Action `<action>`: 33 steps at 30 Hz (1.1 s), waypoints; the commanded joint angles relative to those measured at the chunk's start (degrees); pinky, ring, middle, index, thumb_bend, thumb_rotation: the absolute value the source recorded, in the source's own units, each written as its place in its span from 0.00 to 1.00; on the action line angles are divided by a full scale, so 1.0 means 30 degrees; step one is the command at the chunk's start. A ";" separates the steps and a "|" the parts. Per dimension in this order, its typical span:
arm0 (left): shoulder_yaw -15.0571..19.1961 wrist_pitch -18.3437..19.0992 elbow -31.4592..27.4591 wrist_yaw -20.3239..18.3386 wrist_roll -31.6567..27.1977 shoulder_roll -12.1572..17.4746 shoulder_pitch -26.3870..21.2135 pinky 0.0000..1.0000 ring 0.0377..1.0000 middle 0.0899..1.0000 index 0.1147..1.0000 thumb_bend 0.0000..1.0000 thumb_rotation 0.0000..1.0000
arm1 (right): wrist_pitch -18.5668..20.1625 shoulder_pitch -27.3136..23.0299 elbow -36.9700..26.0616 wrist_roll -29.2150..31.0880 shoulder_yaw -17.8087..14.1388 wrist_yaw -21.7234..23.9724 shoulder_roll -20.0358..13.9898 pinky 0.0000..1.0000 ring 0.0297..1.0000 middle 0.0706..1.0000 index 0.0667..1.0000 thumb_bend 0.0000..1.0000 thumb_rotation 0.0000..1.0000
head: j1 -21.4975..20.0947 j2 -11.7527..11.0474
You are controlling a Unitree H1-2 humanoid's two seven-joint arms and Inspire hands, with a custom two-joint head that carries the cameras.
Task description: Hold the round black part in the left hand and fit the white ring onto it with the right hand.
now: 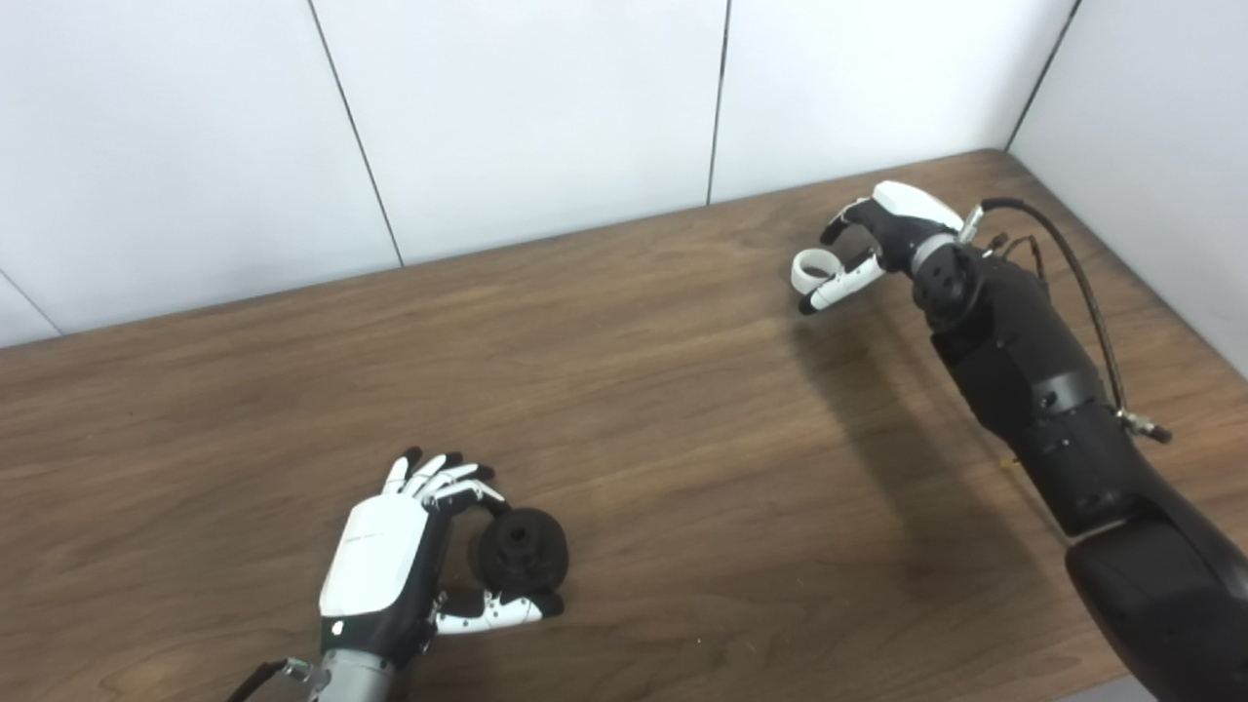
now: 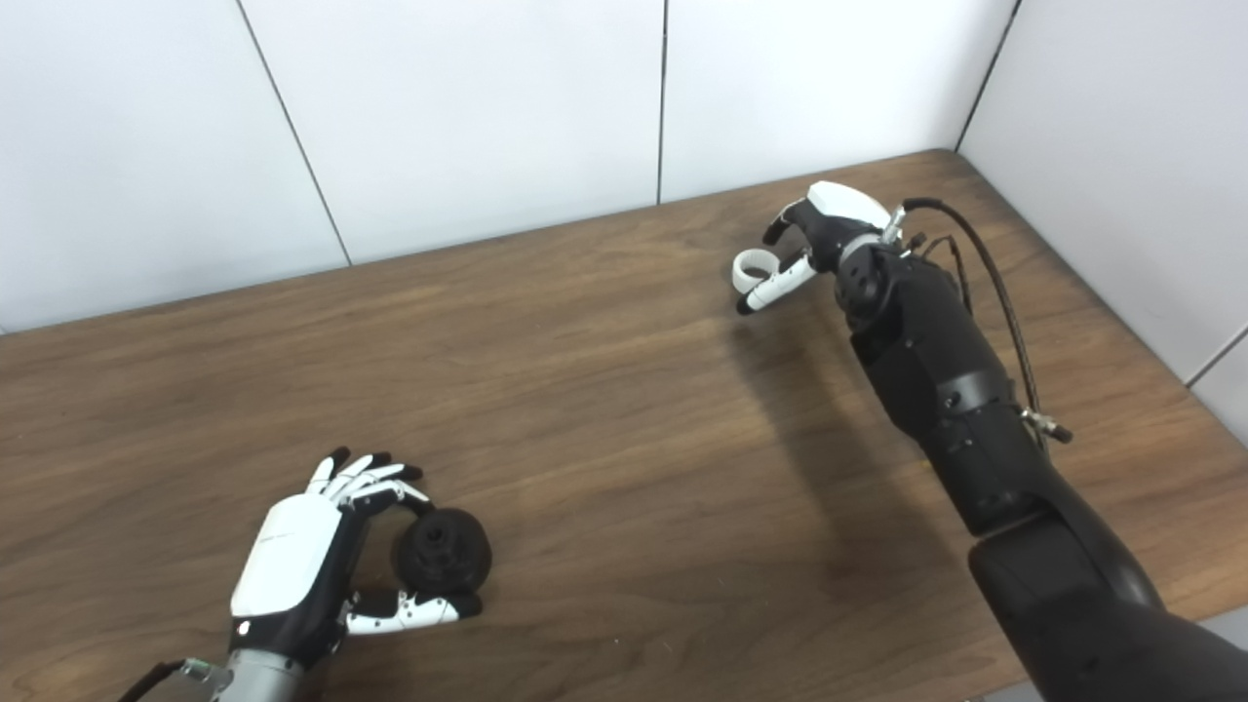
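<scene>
Your left hand point(image 1: 390, 556) cups the round black part point(image 1: 520, 551) near the table's point(image 1: 682, 468) front edge, bore exposed; your right hand point(image 1: 877, 244) pinches the white ring point(image 1: 809, 267) near the far right corner, ready to carry over.

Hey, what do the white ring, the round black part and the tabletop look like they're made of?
White ring: probably plastic, smooth, uniform white with a soft sheen. Round black part: likely matte plastic or rubber; it shows a dull, slightly grainy surface with no highlights, so either is possible. Table: wood or wood-look laminate, with brown grain streaks and a low sheen; the views cannot tell which.
</scene>
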 commanded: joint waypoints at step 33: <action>0.0133 0.0796 -0.0290 -0.0908 0.0680 0.0385 0.0505 1.00 0.89 0.77 0.42 0.52 0.05 | 0.0056 -0.0920 -0.0735 -0.0126 -0.0047 -0.0519 -0.0297 1.00 1.00 0.94 0.69 0.81 0.28 | 0.0034 0.0134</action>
